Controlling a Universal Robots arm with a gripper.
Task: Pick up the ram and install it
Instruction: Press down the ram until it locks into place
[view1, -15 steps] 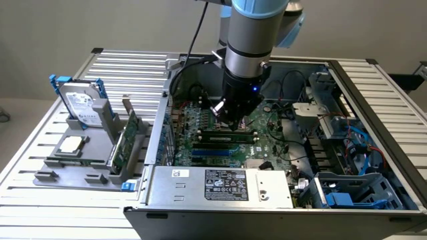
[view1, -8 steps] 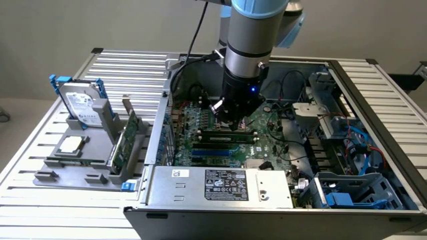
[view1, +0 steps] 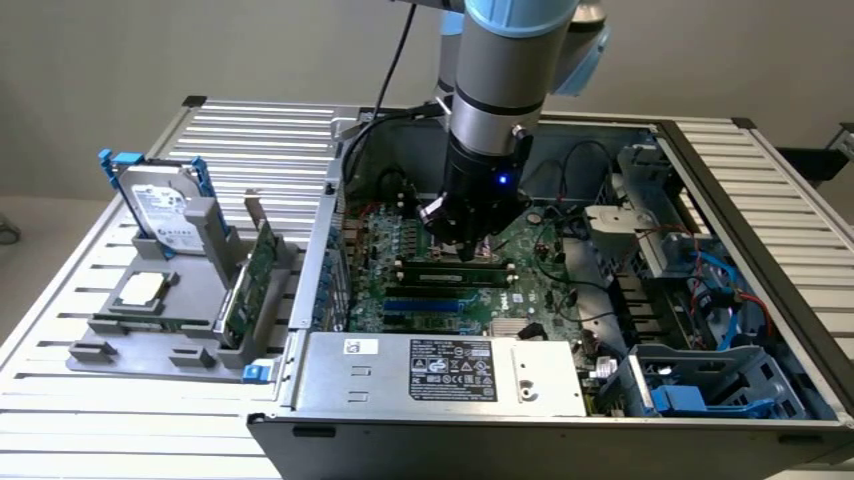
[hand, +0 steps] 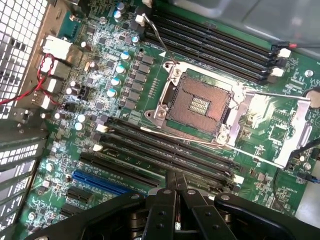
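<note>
Exterior view, taken from its left to its right. On the slatted table (view1: 80, 400) stands a grey holder (view1: 94, 352). It carries a hard drive (view1: 163, 205) upright in a blue frame, a square silver processor chip (view1: 142, 289) lying flat, and a wide green expansion card (view1: 254, 275) set on edge. Along the holder's front slot runs a thin green strip, taken to be the ram (view1: 150, 322), though this cannot be told with certainty; it lies well apart from the arm. Beside the holder sits the open computer case (view1: 310, 300) with the motherboard (view1: 541, 285) exposed and a silver power supply (view1: 441, 370) along its near edge. The gripper (view1: 461, 250) is lowered inside the case, just above the black memory slots (view1: 454, 272) next to the blue slot (view1: 430, 300). In the wrist view the gripper (hand: 176, 182) shows its jaws clenched tip to tip with nothing seen between them, hanging over the memory slots (hand: 165, 150) near the open processor socket (hand: 200, 105). Whether the tips touch a slot cannot be told. At the exterior view's right are blue and red cables (view1: 727, 300) and a blue drive bay (view1: 694, 385).
</note>
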